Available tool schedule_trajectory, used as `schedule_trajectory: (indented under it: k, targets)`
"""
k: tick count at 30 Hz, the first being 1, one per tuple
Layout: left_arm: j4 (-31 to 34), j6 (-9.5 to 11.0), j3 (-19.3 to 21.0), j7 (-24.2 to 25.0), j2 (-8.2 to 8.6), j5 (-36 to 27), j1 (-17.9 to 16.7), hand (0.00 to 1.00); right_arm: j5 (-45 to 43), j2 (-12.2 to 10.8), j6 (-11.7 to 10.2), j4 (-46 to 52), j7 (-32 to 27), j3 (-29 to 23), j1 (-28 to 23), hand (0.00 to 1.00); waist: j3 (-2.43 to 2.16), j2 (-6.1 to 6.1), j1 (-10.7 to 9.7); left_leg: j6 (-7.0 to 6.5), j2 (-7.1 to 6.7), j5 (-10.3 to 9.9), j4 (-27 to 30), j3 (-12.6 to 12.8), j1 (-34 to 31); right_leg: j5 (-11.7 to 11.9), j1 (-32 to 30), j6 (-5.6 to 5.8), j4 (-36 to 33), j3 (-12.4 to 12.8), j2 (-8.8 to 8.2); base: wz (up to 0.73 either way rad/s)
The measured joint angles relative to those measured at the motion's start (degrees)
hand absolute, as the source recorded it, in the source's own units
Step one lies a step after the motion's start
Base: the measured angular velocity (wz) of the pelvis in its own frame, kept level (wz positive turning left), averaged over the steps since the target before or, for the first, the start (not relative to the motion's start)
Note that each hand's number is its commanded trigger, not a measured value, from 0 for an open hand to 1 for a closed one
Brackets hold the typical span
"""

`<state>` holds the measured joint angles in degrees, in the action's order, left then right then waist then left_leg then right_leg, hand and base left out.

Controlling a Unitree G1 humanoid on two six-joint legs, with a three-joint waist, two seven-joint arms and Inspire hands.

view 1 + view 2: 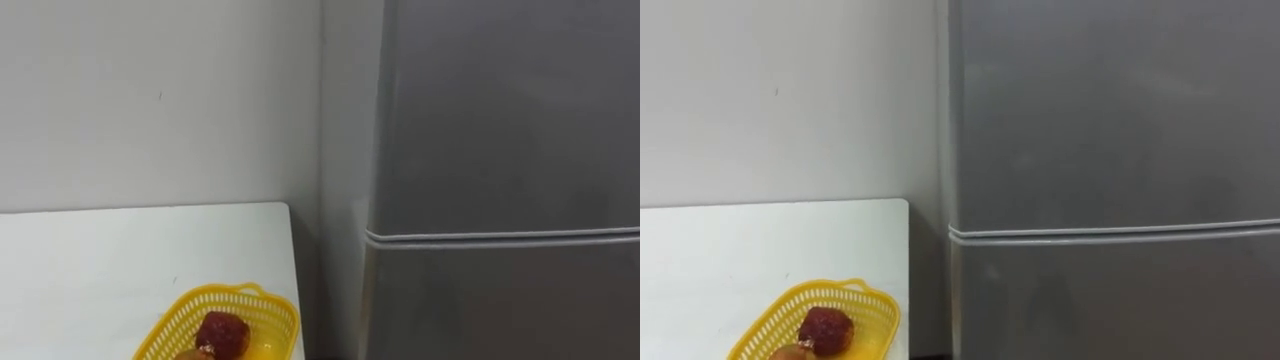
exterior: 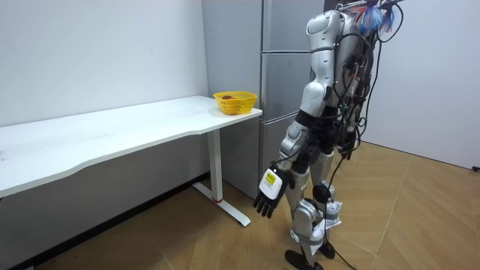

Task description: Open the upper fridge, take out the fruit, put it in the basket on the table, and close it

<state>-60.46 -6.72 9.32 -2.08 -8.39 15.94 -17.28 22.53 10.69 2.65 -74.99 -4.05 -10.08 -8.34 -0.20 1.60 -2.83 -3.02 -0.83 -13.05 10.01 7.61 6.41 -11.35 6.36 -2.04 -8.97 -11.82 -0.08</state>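
A tall grey fridge [image 1: 500,110] stands right before me, and all three of its doors are closed. A pale seam [image 1: 500,236] separates the upper door from the one below it. In the room view I stand upright on the wooden floor, close to the fridge [image 2: 281,75] and facing it. My left hand [image 2: 266,196] hangs low beside my thigh with its fingers relaxed and holds nothing.
A white table [image 1: 120,260] runs along the wall to my left, its end near the fridge's side. On that end sits a yellow basket [image 1: 240,292] with a dark red fruit [image 1: 222,330] in it. A white wall [image 1: 150,100] rises behind the table.
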Motion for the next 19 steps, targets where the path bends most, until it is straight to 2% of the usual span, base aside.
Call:
schedule_trajectory:
  k: [4,11,19]
  targets:
    - [-1.7,-1.1,-0.3,0.1,0.42,0.0,0.9,0.0,-3.0,0.0,0.2,-2.6,1.9,1.7,0.2,0.0,0.12,-0.16,0.0,0.02,-0.03,0.0,-0.2,-0.4,0.4,0.0,0.5,0.0,0.3,-0.5,-0.01,0.05]
    - [-2.8,-2.0,-1.6,0.1,0.45,0.0,2.3,0.0,-16.2,0.0,3.0,-3.1,4.3,5.6,0.3,0.0,0.22,-0.37,0.1,0.02,-0.03,0.0,-0.3,-0.4,0.5,0.0,0.5,-0.01,0.2,-0.4,0.01,0.0]
    - [-3.7,-2.8,-2.8,0.4,0.48,0.0,3.0,0.0,-22.9,-0.1,5.5,-3.0,6.3,8.6,0.3,0.0,0.47,-0.82,0.2,0.08,-0.02,-0.1,-0.4,-0.1,1.0,-0.1,0.6,-0.03,0.0,0.2,0.1,-0.02]
